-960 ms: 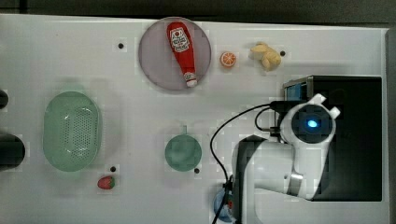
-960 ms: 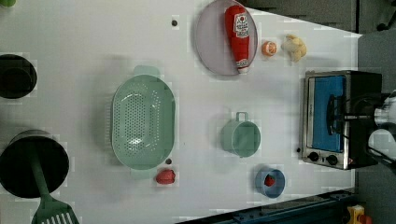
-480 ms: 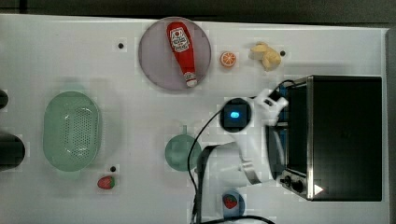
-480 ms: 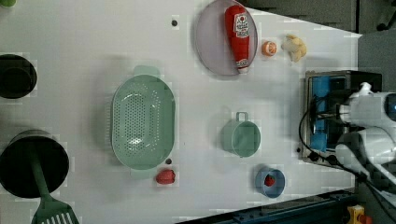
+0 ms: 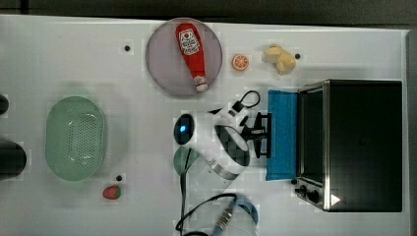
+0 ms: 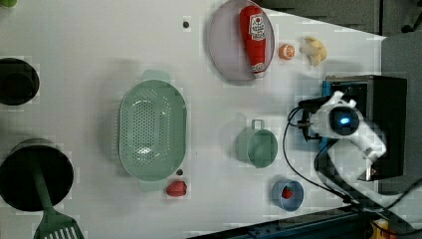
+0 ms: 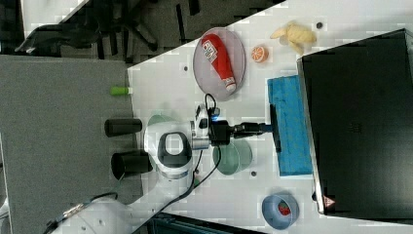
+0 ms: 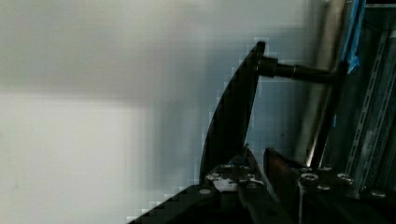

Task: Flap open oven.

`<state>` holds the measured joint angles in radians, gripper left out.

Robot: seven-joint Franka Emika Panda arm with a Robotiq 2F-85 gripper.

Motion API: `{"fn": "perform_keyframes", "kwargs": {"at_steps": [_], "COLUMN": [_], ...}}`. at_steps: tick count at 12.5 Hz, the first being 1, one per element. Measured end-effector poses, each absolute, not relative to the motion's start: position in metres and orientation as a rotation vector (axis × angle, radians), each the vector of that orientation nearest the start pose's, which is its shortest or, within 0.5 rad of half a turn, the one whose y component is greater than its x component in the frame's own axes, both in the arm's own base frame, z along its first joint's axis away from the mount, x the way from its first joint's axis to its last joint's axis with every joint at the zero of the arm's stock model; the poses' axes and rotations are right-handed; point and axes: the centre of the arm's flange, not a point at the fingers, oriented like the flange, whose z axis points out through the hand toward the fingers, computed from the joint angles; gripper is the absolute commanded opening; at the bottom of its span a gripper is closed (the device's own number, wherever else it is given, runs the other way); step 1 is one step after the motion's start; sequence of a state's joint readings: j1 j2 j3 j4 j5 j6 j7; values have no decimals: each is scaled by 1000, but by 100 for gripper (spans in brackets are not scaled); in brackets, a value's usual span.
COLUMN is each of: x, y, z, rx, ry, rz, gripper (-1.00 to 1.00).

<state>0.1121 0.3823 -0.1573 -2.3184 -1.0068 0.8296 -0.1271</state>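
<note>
Boxy toaster oven (image 5: 364, 142): black body, silver front frame, blue-tinted glass door (image 5: 282, 135), dark bar handle (image 7: 275, 128), black knobs. Worktop (image 5: 98, 59) white. Round plate (image 5: 164, 69) grey-lilac; ketchup bottle (image 5: 192, 54) red with white label. Perforated oval colander (image 5: 76, 137) pale green. Mug (image 6: 256, 146) green. Orange slice (image 5: 240, 62) orange. Strawberry (image 5: 111, 192) red. Arm white, end effector (image 5: 263, 135) black.

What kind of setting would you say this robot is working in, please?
Probably a lab tabletop staged as a toy kitchen: a white table holding a toaster oven, a ketchup bottle on a plate, and a green colander.
</note>
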Motion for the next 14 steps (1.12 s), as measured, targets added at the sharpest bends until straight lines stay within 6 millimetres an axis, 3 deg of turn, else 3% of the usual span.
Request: {"fn": "perform_keyframes", "kwargs": {"at_steps": [4,5,8,11,12,14], "x": [471,473,479,499,508,530], "y": [-8,-5,-3,3,7,17], "z": [102,96,104,134,157,232], "rx": [2437,2423,2453,2562,2603,2681], "ry": [102,96,-44,-415,-552,-736], "rz": [-117,-116,-95,-98,-77,63], "gripper": [-65,-65,-65,-65,-65,-65]}}
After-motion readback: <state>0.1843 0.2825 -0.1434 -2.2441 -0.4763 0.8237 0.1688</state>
